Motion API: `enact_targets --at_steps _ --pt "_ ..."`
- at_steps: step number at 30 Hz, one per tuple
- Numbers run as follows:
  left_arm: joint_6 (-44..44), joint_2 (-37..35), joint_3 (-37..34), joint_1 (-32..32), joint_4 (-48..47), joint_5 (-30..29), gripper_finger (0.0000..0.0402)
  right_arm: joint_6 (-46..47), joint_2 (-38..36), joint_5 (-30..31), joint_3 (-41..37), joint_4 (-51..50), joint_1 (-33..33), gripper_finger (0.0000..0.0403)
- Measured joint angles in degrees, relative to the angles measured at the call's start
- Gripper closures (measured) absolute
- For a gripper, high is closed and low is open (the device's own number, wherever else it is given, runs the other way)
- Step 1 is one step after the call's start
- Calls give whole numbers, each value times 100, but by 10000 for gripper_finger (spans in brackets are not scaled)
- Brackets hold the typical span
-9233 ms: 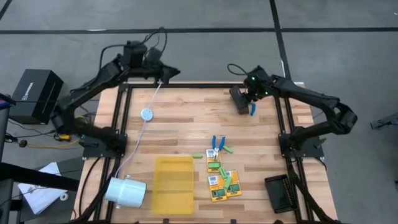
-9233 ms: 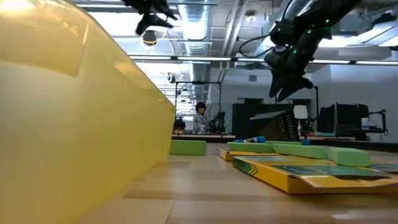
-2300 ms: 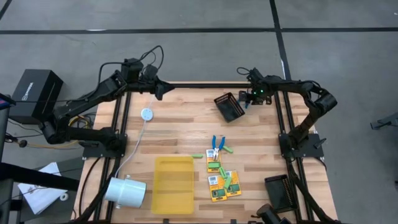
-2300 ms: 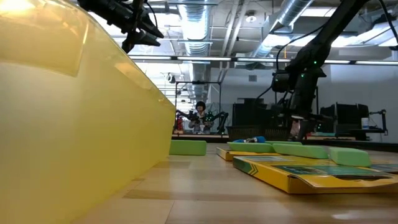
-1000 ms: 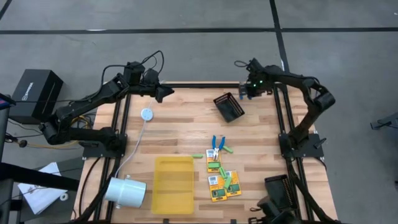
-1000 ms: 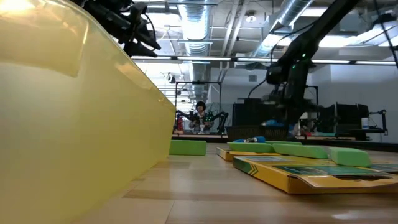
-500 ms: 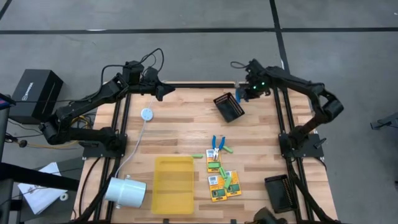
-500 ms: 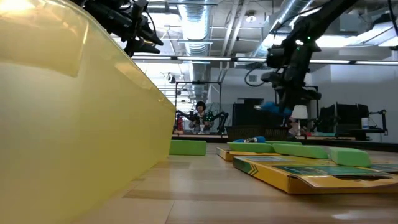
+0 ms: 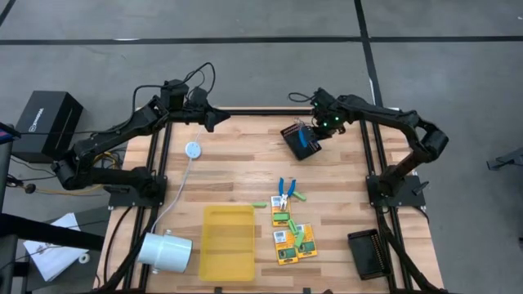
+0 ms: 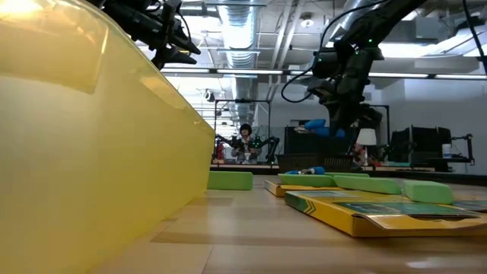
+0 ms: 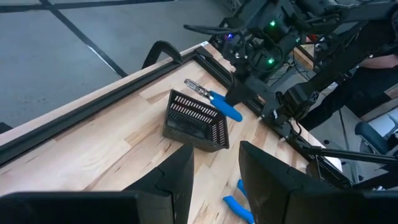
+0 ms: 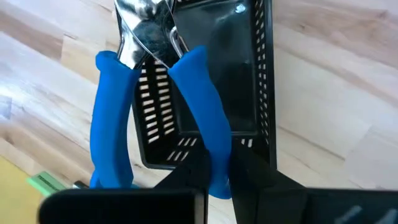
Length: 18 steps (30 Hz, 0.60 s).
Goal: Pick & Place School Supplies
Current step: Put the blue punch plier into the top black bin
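Blue scissors (image 12: 155,112) were pinched tight in the right gripper (image 12: 214,168), pointing straight out from its jaws, over the mesh tray (image 12: 242,74). Left gripper (image 11: 214,174) waited, half open, empty.

Mesh tray (image 9: 300,141) behind scissors (image 9: 285,189); boxes (image 9: 292,242) right of sheet tray (image 9: 228,242).

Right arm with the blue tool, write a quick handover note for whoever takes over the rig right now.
Right pincer: shut on the blue-handled tool, held over the black mesh tray at the table's far side.
Left pincer: open, empty, at the far left corner.
Done: nothing visibly in the tray yet.
Left: drop this tool; then the second blue tool, green sticks and crayon boxes beside the yellow tray.
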Motion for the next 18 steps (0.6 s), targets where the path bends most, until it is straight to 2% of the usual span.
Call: enact_targets --at_steps 12,18 --pt "2 2 2 0 35 0 280 20 815 -74 6 134 295 377" --pt "2 0 2 0 42 20 280 15 838 8 9 183 165 377"
